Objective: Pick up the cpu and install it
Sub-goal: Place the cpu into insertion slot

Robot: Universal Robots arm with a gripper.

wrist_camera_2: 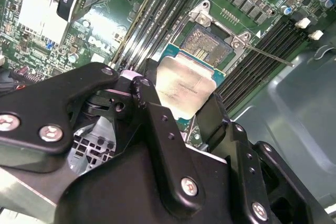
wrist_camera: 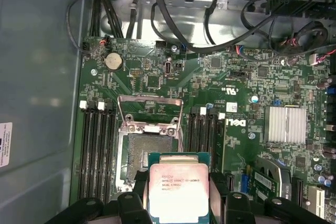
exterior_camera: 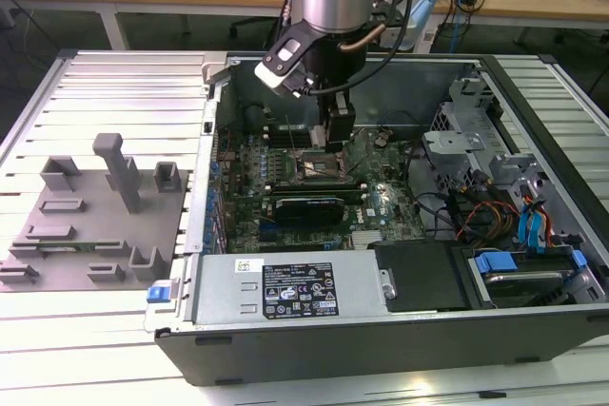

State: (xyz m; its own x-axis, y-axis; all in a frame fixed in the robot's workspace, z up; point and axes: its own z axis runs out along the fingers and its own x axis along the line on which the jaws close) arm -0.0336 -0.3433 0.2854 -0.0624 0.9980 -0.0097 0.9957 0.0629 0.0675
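My claw (wrist_camera: 178, 205) pinches cpu (wrist_camera: 177, 182) just over open socket (wrist_camera: 149, 153): pickup done, install left, not seated yet.

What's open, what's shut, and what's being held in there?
cpu: gripped by its edges, over the socket, not seated.
gripper: shut on the cpu.
socket: open, contacts bare.
retaining frame: flipped up.
computer case: lying flat, side open.

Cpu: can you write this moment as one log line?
gripper: shut on cpu | cpu: held over open socket | not seated
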